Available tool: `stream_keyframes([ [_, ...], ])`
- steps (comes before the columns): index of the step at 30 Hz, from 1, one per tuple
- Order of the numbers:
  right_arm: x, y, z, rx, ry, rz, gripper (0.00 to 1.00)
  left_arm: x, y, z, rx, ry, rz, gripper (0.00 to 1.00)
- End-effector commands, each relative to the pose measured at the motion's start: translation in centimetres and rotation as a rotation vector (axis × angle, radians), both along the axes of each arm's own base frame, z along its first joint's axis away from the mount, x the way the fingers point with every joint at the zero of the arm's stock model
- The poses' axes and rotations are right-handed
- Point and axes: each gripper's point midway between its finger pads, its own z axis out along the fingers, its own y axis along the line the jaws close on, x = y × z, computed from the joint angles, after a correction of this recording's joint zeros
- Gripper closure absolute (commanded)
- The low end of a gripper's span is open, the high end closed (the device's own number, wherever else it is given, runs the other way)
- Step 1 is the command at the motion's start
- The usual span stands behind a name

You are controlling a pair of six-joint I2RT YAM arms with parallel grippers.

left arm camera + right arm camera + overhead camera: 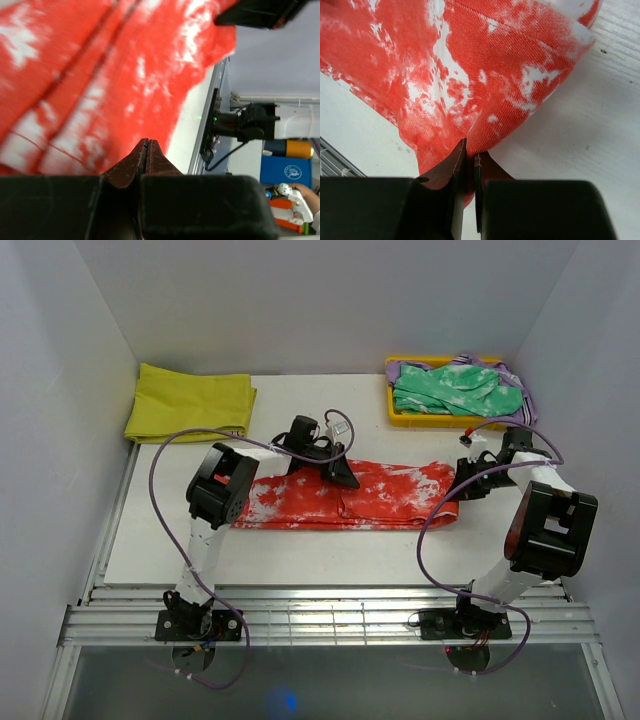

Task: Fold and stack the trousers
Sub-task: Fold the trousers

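- Nearest me, the bare front strip of the surface (300, 560) has nothing on it to snag a fold.
- The trousers (380, 495) lie just beyond it, a long flat band running left to right across the middle of the surface. They are already doubled lengthwise.
- The right gripper (470, 155) is at the band's right end. Its jaws are closed to a sliver, with a tuck of red cloth plainly caught between them.
- The left gripper (147, 146) sits a little farther back, on the far edge of the band about halfway along. Its jaws are pressed together and the cloth lies beyond the tips, so I take it to be empty.
- The step in hand looks like opening out the band's lengthwise fold.
- To do it well, I'd first close the left gripper on the cloth, then raise both grips together and only a little, so the band doesn't slide.
- The cloth between the two grips should stay lightly taut, since slack fabric like this will sag and wrinkle.
- I'd draw the upper layer off the lower one and lay it flat before either gripper lets go.
- At the back, well apart, a yellow cloth (190, 402) lies on the left. A bin (392, 418) on the right holds a green garment (455, 388).
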Motion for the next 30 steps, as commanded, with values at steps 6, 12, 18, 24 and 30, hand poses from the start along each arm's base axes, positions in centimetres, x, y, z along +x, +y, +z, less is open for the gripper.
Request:
stream_keyframes([
  [6, -0.1, 0.1, -0.9, 0.017, 0.007, -0.005, 0.92, -5.5, 0.8, 2.5, -0.049, 0.039, -0.101, 0.91],
  [12, 0.9, -0.8, 1.3, -0.024, -0.047, -0.011, 0.92, -6.1, 1.5, -5.0, 0.093, 0.247, -0.010, 0.96],
  [18, 1.3, -1.6, 3.4, -0.037, -0.064, -0.003, 0.92, -3.5, 2.2, 0.6, 0.085, 0.042, -0.013, 0.76],
  [24, 1.3, -0.8, 7.2, 0.001, -0.108, 0.032, 0.92, 0.8, 13.3, 7.5, 0.166, -0.066, 0.197, 0.51],
  [30, 1.5, 1.0, 10.2, 0.075, -0.128, 0.061, 0.92, -0.2, 31.0, 6.1, 0.388, -0.079, 0.463, 0.43],
])
